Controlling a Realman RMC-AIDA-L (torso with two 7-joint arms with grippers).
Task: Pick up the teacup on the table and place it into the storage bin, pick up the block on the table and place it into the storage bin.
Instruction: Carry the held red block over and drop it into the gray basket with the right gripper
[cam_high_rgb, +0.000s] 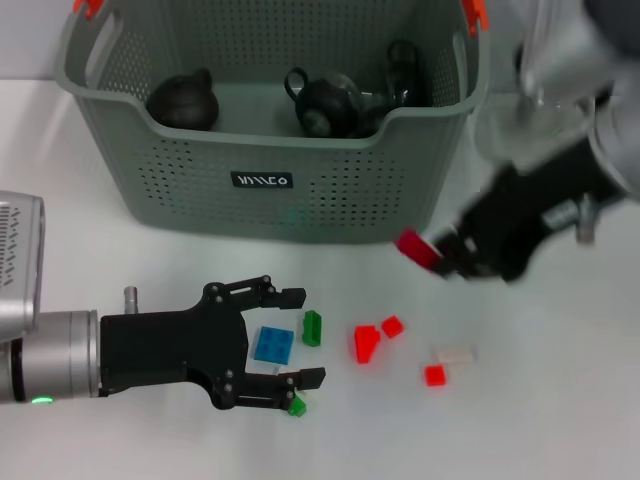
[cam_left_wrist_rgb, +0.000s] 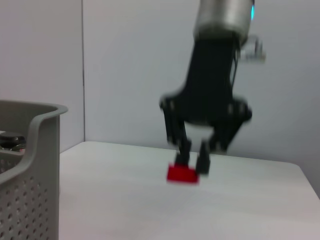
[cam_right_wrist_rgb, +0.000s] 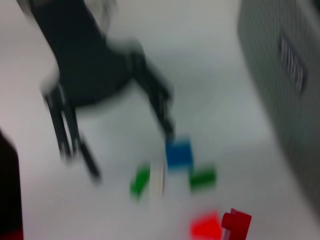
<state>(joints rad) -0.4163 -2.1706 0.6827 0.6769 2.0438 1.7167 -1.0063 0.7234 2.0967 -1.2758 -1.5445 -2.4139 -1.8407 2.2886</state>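
Grey-green perforated plastic forms the storage bin (cam_high_rgb: 270, 150), which stands at the far side of the white table (cam_high_rgb: 560, 420); its logo label (cam_high_rgb: 262, 180) faces me and orange clips (cam_high_rgb: 88, 8) sit at the handles. Inside I see dark teapot-like vessels — one round piece (cam_high_rgb: 183, 100) at the left, another (cam_high_rgb: 325, 103) near the middle.

My right gripper (cam_high_rgb: 432, 252) hangs above the table, just off the bin's front right corner, its jaws closed on a red block (cam_high_rgb: 418, 249). The left wrist view confirms this: the right gripper (cam_left_wrist_rgb: 192, 162) points downward with the red block (cam_left_wrist_rgb: 182, 173) pinched at its tips, clear of the table surface.

My left gripper (cam_high_rgb: 290, 338) lies low over the table in front of the bin, jaws spread wide. Between them rest a blue block (cam_high_rgb: 273, 345) and a dark green block (cam_high_rgb: 312, 327); a smaller green block (cam_high_rgb: 297, 406) sits at the tip of the near finger.

Loose pieces lie to the right of the left gripper — a red wedge-shaped block (cam_high_rgb: 366, 343), a small red block (cam_high_rgb: 392, 325) just beside it, a pale block (cam_high_rgb: 456, 353) and another small red block (cam_high_rgb: 435, 375) near that.

I cannot make out a teacup on the table.
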